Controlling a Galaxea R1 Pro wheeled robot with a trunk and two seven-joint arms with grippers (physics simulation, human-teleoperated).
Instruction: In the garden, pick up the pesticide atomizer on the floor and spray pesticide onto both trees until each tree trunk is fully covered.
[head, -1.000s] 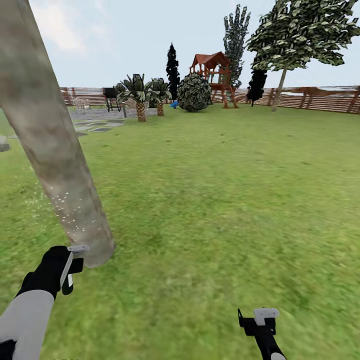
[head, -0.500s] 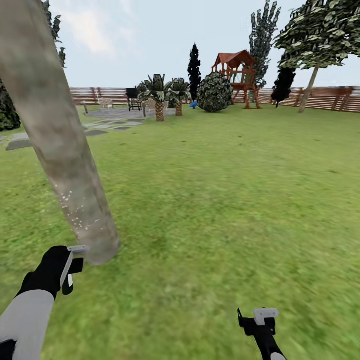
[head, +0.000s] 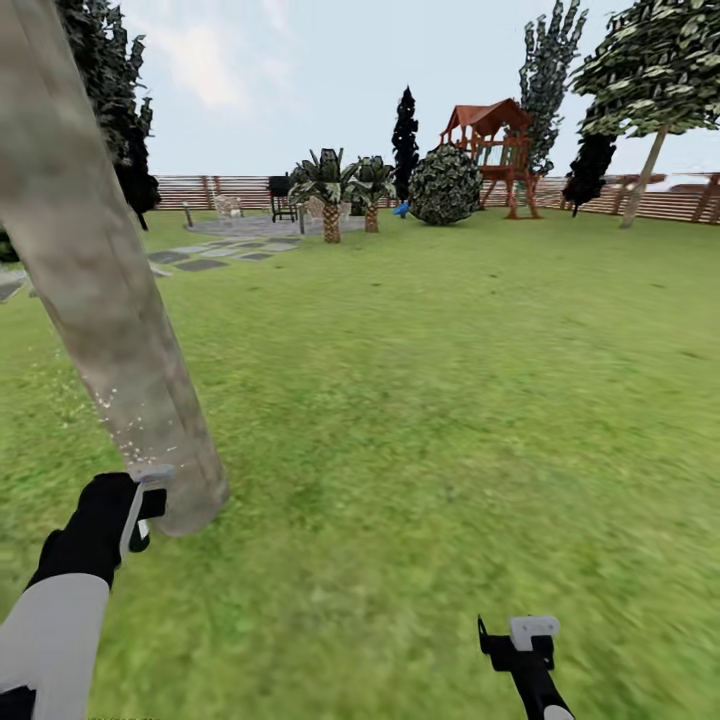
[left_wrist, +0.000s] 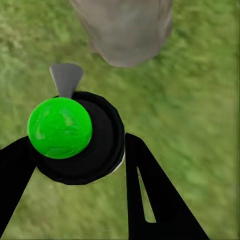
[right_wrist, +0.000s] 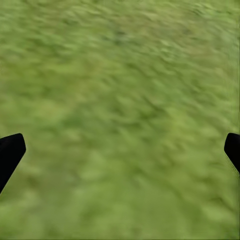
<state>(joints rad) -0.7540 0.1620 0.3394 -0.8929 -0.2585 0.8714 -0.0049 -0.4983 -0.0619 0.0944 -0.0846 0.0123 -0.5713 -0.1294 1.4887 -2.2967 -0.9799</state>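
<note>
Grey-tan mottled bark marks the tree trunk, which rises at a lean along the left of the head view out of the grass. White specks of pesticide dot its lower part and the air just beside it.

Left gripper: held low, just beside the foot of the trunk. In the left wrist view its two dark fingers are pressed against a round black bottle, the atomizer, which carries a bright green ball on top and a grey nozzle pointing toward the trunk base. Nozzle and bark stand close but apart. In the head view the atomizer is largely hidden by the gripper.

Right gripper: low at the right, over bare grass, well apart from the trunk. In the right wrist view its two fingertips sit at opposite edges of the frame, spread wide, with nothing between them.

Background: a reddish-brown slatted fence closes the lawn. Before it stand two short palms, a round bush, a red-roofed wooden play tower, a thin black conifer, and a second leafy tree with a slim leaning trunk at the far right. Grey stepping stones lead to a paved patch at the left.
</note>
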